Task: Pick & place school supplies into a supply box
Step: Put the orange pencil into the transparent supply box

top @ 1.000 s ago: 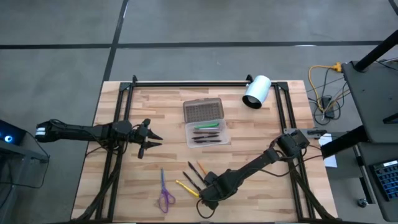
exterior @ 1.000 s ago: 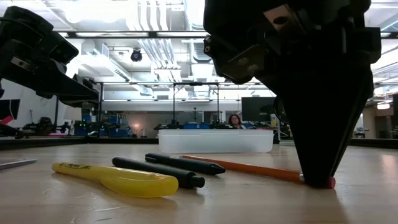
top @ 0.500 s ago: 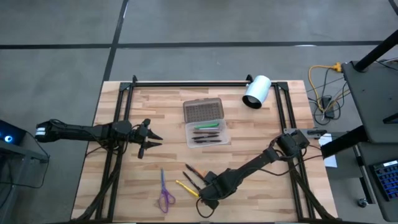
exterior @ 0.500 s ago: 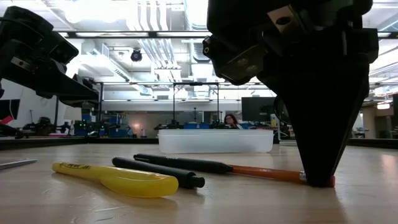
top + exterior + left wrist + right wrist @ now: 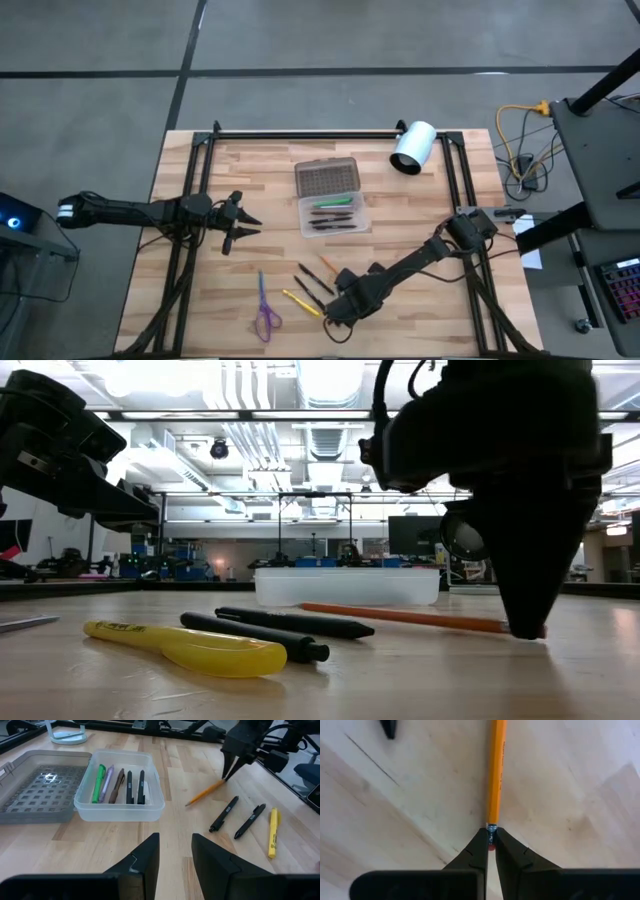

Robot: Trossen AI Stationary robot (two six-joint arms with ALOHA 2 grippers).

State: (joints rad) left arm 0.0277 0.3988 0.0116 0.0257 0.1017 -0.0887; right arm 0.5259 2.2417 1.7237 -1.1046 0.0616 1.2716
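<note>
My right gripper (image 5: 490, 845) is pinched nearly shut on the eraser end of the orange pencil (image 5: 496, 770), which the wrist cam shows; the rest lies on the wood ahead of my fingertips. My left gripper (image 5: 175, 852) hangs slightly open, holding nothing. Ahead of it, the supply box (image 5: 120, 802) holds five pens, and writing on the yellow highlighter (image 5: 190, 645) is unreadable.

Supply box (image 5: 334, 212) mid-table, loose pens (image 5: 311, 287) before it, scissors (image 5: 264, 310) leftward

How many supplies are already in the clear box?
5: a green marker, purple pen, brown pen and two black pens lie side by side in the supply box. More could hide underneath.
</note>
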